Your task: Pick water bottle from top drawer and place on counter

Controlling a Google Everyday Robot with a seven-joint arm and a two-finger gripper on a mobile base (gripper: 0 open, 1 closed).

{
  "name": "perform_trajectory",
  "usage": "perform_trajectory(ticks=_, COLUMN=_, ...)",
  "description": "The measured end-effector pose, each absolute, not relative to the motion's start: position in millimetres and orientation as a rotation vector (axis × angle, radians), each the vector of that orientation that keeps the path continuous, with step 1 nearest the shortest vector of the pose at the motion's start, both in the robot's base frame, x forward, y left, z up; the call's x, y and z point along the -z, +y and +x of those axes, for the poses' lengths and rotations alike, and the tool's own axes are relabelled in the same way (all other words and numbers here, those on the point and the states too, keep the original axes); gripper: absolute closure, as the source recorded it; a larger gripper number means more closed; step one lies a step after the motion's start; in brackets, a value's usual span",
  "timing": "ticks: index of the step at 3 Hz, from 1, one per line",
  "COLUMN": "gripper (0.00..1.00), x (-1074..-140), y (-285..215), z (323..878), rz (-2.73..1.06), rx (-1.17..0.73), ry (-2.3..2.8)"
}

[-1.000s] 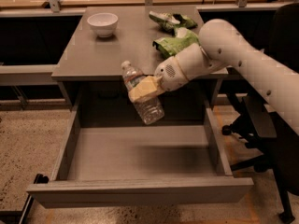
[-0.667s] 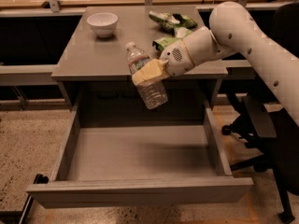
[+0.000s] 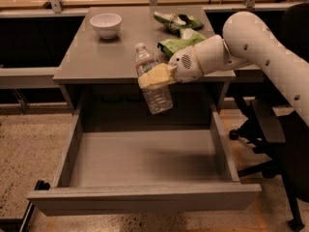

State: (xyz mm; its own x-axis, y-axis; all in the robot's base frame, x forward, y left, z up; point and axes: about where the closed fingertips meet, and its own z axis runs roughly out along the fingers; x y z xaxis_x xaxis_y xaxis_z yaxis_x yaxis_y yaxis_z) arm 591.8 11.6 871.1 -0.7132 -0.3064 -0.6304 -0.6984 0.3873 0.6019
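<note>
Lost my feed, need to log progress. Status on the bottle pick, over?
Gripper shut on water bottle, over open top drawer. Bottle tilted, at counter edge, not yet set down. Green snack bags just behind gripper; white bowl farther off.

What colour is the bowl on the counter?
White bowl, clearest in the camera view; the gripper holds the water bottle over the drawer.

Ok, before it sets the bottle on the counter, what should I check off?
1. Gripper, by the front edge of the counter, shut on water bottle: ok.
2. Water bottle clear of top drawer: ok.
3. Water bottle upright: not ok, tilted.
4. Its base above counter height: cannot tell.
5. Bare counter between white bowl and green snack bags: ok.
</note>
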Motion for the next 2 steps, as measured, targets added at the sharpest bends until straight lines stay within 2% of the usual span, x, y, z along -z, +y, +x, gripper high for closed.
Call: perform_trajectory(ticks=2, gripper=1.0, x=-918, y=21, z=682, rz=-0.645, rx=-1.209, ry=1.907)
